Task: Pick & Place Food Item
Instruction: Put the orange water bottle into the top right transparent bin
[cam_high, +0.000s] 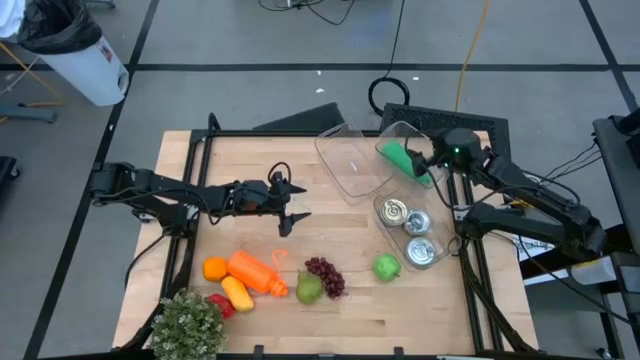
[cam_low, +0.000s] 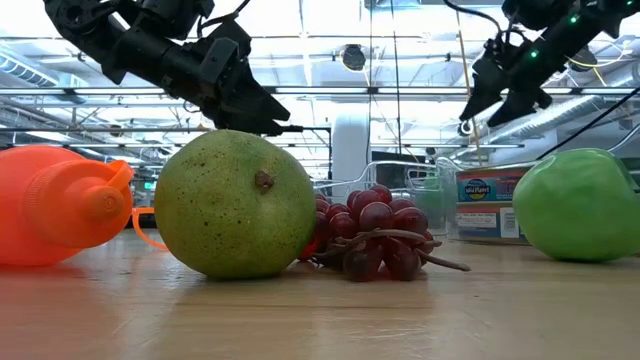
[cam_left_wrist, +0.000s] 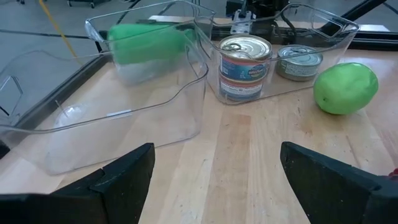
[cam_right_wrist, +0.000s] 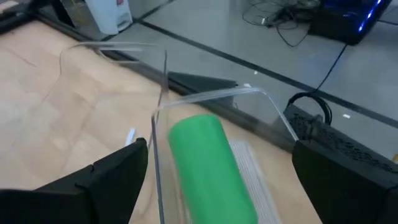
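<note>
- Right gripper (cam_high: 432, 158) hangs jaws apart and empty right over the green cylinder (cam_high: 404, 160), which lies in the far right clear bin (cam_high: 437, 138). The wrist view looks down on the cylinder between the two dark fingers (cam_right_wrist: 106, 183).
- The cylinder's long axis runs roughly 10 to 4 o'clock in the high view, slanting across the bin. It looks set down already, so I judge the next move is a lift clear, then a pick from the near row.
- Left gripper (cam_high: 287, 212) waits jaws apart, empty, mid-table. The food row lies toward 6 o'clock of it: orange bottle, pear (cam_high: 309, 289), grapes (cam_high: 327, 274). This arm is the nearer one to those.
- The apple (cam_high: 386, 266) sits just beside the cans bin (cam_high: 385, 225), toward 7 o'clock of the right gripper.
- Farther off: a can (cam_left_wrist: 245, 67) carries a blue-and-red label; its writing is too small to read.
</note>
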